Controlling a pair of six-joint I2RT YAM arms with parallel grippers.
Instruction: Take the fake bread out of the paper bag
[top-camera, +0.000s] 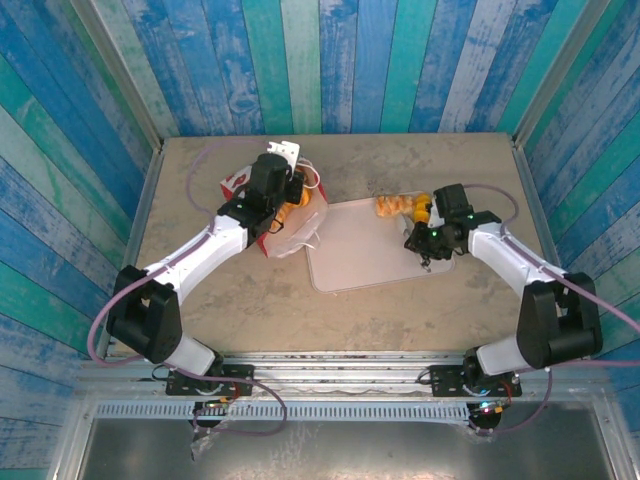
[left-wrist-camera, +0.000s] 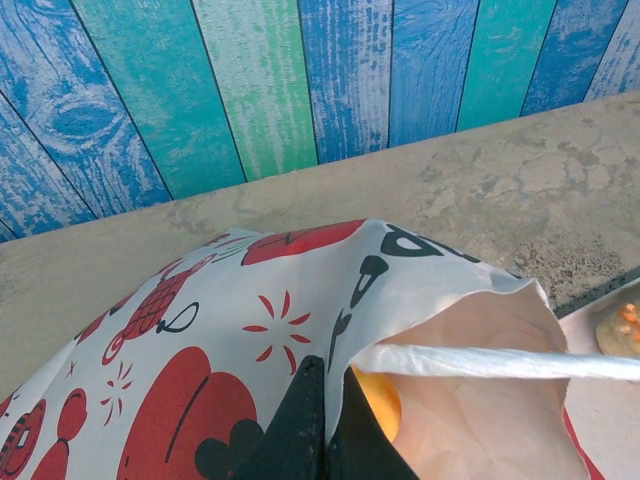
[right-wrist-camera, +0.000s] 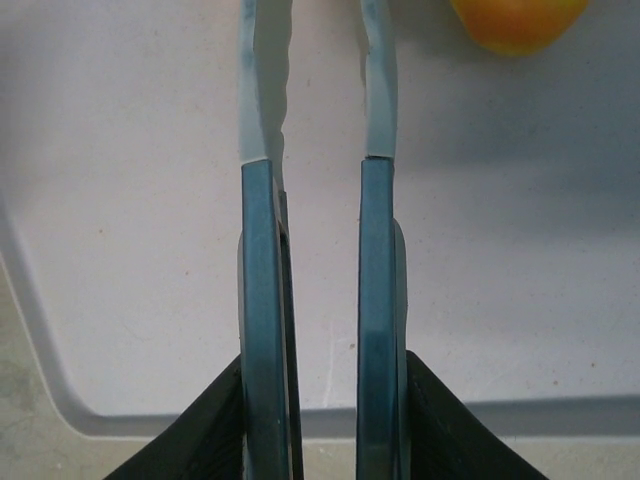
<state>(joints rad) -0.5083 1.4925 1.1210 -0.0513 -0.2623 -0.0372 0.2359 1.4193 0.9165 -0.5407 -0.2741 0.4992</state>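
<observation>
the left gripper, at the bottom centre of the left wrist view, is pinched together on the rim of the paper bag, holding its mouth agape toward the lower right. 1 orange piece of fake bread sits just inside that mouth, under the thin white handle. the right gripper hangs over the pale tray, its fingers holding a pair of tongs, the arms a narrow slit apart with nothing between them; an orange bun lies at the top right of that view. risks, as i judge them:
- the thin paper may slip or tear from the pinch, and the mouth would collapse.
- the handle crosses the opening and could snag an entering finger.
- the light bag may slide or tip if pushed.
- the slit looks too narrow for the piece unless widened.
</observation>
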